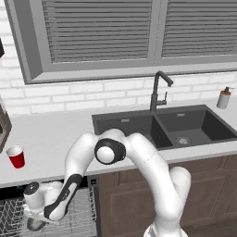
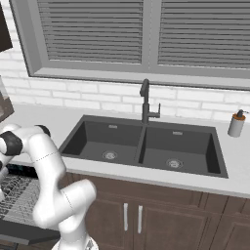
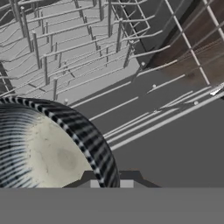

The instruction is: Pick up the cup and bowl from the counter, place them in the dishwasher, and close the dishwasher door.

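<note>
Claw (image 3: 109,181) of our arm, elbow bent high and wrist turned down at the left, pinches the bowl (image 3: 43,148) by its rim over the dishwasher (image 1: 69,215) racks; the cup (image 1: 16,156) stands on the surface (image 1: 51,134).

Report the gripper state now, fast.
Gripper: shut on the rim of the bowl, held down over the dishwasher rack.
</note>
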Robot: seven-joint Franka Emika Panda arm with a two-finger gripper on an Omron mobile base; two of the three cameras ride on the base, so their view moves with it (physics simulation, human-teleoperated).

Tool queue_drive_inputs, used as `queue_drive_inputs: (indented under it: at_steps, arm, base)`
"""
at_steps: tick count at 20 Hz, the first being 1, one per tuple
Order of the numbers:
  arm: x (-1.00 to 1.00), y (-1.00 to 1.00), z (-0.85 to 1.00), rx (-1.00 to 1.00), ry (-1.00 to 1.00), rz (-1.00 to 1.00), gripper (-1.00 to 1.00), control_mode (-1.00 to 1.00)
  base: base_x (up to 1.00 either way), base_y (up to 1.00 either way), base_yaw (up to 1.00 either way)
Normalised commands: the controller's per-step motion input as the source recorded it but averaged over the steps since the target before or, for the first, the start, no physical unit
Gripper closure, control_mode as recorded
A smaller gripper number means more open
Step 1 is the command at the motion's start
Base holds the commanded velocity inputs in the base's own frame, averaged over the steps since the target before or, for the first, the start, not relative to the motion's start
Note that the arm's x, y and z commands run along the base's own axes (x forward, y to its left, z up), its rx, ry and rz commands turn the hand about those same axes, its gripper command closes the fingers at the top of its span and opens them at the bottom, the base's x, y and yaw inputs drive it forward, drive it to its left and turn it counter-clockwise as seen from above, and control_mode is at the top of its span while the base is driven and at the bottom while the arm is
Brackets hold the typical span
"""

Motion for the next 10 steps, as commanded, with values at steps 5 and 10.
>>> queue_drive_inputs:
  at_steps: [5,10]
  arm:
    - [-0.01,0.0,0.0,0.0,-0.06,-0.07,1.0,-1.0]
    - [0.23,0.0,0.0,0.0,-0.07,-0.19,1.0,-1.0]
  base:
    - [0.0,0.0,0.0]
    - [0.0,0.0,0.0]
